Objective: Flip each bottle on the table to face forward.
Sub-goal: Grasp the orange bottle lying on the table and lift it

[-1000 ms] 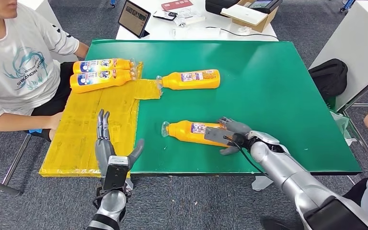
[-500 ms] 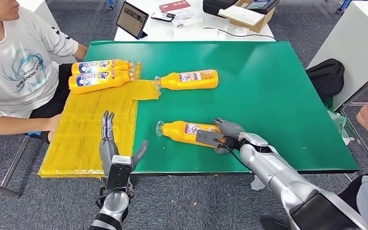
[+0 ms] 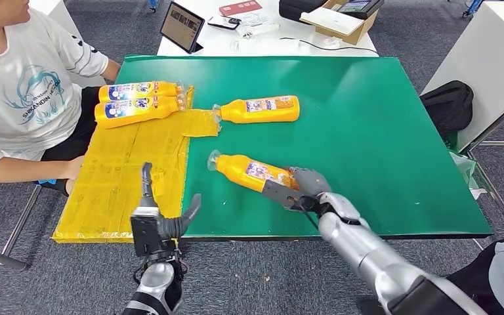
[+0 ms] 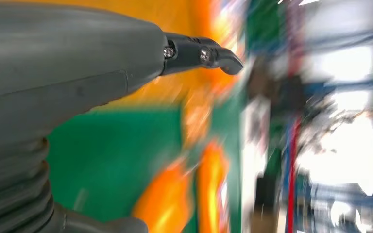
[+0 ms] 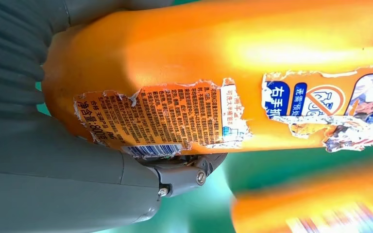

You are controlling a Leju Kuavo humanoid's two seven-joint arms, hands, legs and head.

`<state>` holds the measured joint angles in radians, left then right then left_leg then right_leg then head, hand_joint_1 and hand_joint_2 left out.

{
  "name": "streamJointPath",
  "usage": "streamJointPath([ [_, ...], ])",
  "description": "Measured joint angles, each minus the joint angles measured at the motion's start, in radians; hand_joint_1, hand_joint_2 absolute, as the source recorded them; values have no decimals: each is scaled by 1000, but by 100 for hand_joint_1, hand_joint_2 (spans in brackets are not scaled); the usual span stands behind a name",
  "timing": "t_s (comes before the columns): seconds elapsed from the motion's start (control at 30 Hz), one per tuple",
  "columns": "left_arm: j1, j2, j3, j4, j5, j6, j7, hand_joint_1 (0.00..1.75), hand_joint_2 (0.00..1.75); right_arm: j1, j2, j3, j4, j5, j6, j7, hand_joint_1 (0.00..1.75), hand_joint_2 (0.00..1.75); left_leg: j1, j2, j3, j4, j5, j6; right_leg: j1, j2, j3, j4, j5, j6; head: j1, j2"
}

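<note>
The green-topped table (image 3: pixel 367 131) carries everything, with a wrinkled yellow plastic sheet (image 3: pixel 125 177) draped over the corner beyond the left hand. A person in a white printed T-shirt (image 3: pixel 20 79) sits past that sheet.

The orange plastic bottle with the torn label (image 3: pixel 252 172), lying level across the table a second ago, now slants: its clear-capped end (image 3: pixel 213 159) has swung away from the robot and toward the left hand's side, while its base sits inside the right hand (image 3: pixel 302 187). That hand has drawn closer to the table's near edge, fingers wrapped around the bottle's base end (the wrist view shows the torn back label with its barcode facing the camera). The bottle's long axis runs diagonally, cap farther from the robot than base.

A second orange bottle (image 3: pixel 259 109) lies on its side well beyond the right hand, cap toward the sheet. Two more orange bottles (image 3: pixel 138 102) lie side by side, touching, far past the left hand.

The left hand (image 3: pixel 154 216) hovers at the near edge over the sheet, fingers spread and holding nothing, turned slightly since before.
</note>
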<state>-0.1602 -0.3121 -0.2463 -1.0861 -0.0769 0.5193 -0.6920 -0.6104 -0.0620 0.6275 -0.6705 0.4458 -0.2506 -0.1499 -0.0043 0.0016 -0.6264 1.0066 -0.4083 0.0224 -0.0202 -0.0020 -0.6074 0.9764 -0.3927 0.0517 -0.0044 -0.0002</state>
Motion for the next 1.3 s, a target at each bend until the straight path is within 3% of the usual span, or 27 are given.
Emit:
streamJointPath([
  [0.13, -3, 4, -16, 41, 143, -206, 58, 0, 175, 113, 29, -94, -138, 42, -144, -47, 175, 175, 0, -1, -3, 0, 0, 0, 0, 0, -2, 0, 0, 0, 0, 0],
  [0.3, -4, 10, -27, 60, 207, -299, 101, 0, 175, 191, 49, -175, -239, 50, -195, -89, 175, 175, 0, -2, -5, 0, 0, 0, -1, -1, -3, 0, -2, 2, 0, 0],
  [0.43, -2, 20, -35, 57, 327, -450, 170, 0, 175, 243, 73, -242, -293, 46, -286, -193, 175, 175, 0, -3, -5, 0, 0, 0, -1, -1, -3, 0, -2, 2, 0, 0],
  [0.63, 19, 39, -58, -6, 507, -619, 244, 0, 175, 291, 109, -279, -300, 107, -302, -303, 175, 175, 0, -3, -5, 0, 0, 0, 0, -1, -3, 0, -2, 2, 0, 0],
  [0.87, 24, 47, -72, -44, 648, -701, 298, 0, 175, 326, 165, -254, -262, 138, -327, -389, 175, 175, 0, -3, -5, 0, 0, 0, 0, -1, -4, 0, -2, 2, 0, 0],
  [1.3, 25, 50, -73, -49, 700, -664, 311, 0, 175, 349, 239, -146, -192, 151, -336, -419, 175, 175, 0, -3, -5, 0, 0, 0, 0, -1, -4, 0, -2, 2, 0, 0],
])
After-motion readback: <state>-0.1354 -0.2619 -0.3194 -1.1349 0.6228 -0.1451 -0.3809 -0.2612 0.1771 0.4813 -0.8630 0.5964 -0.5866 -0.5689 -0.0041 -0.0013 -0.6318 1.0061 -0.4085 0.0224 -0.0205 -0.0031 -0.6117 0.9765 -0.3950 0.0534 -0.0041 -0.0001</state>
